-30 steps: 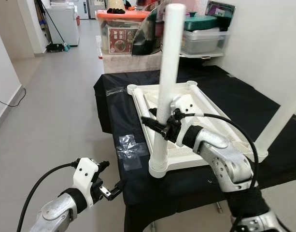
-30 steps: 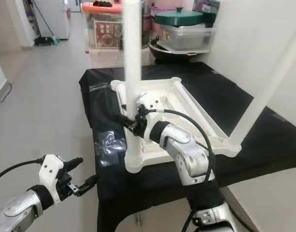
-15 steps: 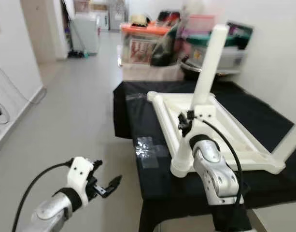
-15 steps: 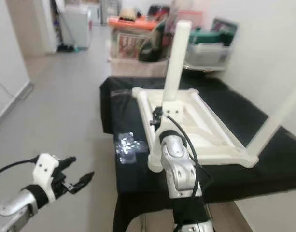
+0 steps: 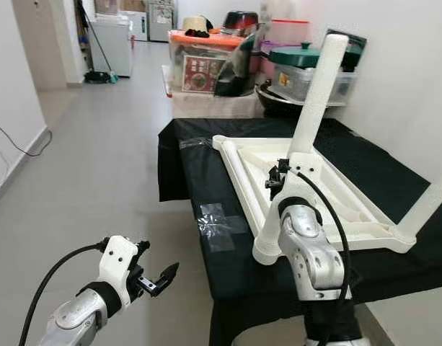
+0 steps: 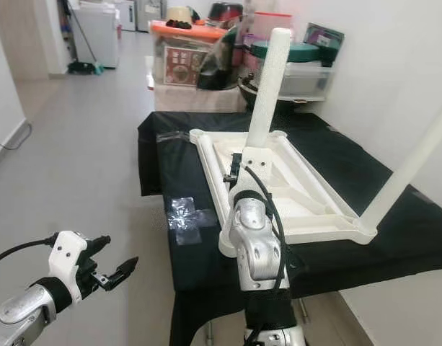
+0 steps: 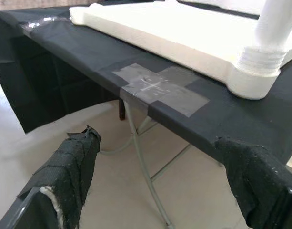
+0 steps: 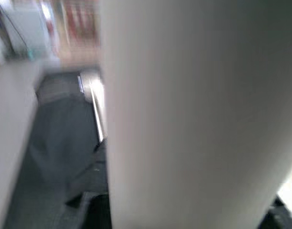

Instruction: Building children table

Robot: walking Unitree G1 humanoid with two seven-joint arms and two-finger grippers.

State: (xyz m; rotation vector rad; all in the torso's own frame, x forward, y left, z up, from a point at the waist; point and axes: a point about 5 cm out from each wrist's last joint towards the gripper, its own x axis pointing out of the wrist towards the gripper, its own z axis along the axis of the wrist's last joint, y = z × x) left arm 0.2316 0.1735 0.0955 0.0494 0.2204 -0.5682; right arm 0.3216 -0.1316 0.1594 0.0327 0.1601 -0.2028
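Right gripper (image 5: 275, 180) has stayed on the white leg (image 5: 316, 96), finger state unclear, as the camera shifted. Left gripper (image 5: 163, 277) hangs spread beside the table's near edge; leg seating likely continues.

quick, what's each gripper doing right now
Left gripper: open, holding nothing, out over the floor beside the table.
Right gripper: at the white table leg; whether it is shut cannot be told.

You are looking at a home hallway with a grey tiled floor (image 5: 98, 166). Beyond the black-draped table (image 5: 206, 187) sit storage boxes (image 5: 202, 61) and a lidded pot (image 5: 296, 56), with a white appliance (image 5: 112, 40) farther off.
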